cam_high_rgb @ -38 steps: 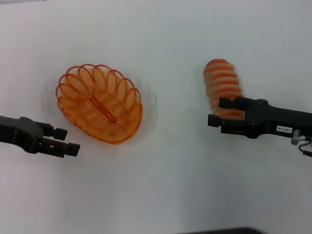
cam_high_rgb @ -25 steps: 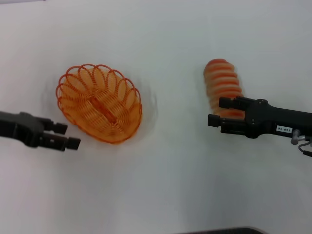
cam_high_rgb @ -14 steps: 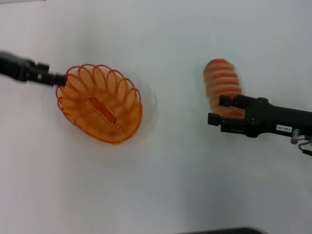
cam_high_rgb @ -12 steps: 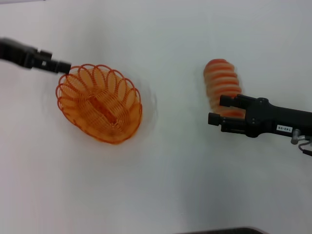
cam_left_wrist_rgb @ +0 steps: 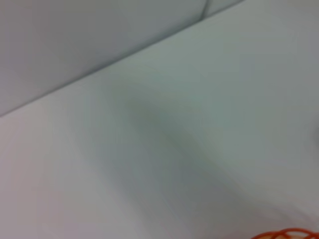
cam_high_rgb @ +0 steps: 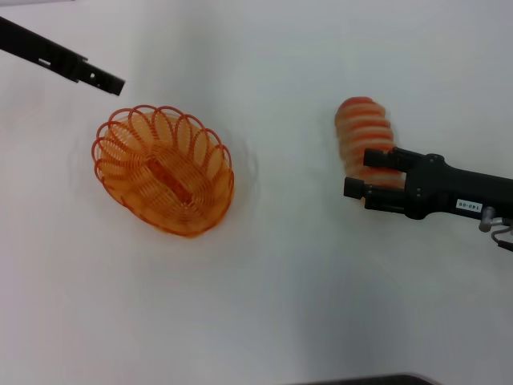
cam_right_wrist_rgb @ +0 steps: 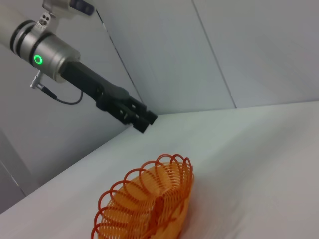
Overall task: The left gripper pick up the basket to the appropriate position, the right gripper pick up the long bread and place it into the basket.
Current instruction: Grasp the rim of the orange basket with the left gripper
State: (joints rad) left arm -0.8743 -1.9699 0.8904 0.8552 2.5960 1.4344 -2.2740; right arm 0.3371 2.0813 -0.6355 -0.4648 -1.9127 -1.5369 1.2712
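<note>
The orange wire basket (cam_high_rgb: 164, 168) stands on the white table, left of centre; it also shows in the right wrist view (cam_right_wrist_rgb: 149, 209), and a bit of its rim shows in the left wrist view (cam_left_wrist_rgb: 289, 233). My left gripper (cam_high_rgb: 112, 83) hangs above the table just behind the basket's far left rim, empty and clear of it; in the right wrist view (cam_right_wrist_rgb: 147, 123) it looks slightly open. The long bread (cam_high_rgb: 365, 132) lies at the right, orange and cream ridged. My right gripper (cam_high_rgb: 358, 172) is open, with its fingers above the bread's near end.
The white table (cam_high_rgb: 280, 281) stretches bare between basket and bread and in front of both. A grey wall (cam_right_wrist_rgb: 164, 55) rises behind the table. A dark edge (cam_high_rgb: 377, 379) shows at the bottom of the head view.
My left gripper has swung from the basket's near left side to behind its far left rim and turned edge-on. The right gripper shifted slightly. Basket and bread have not moved.
</note>
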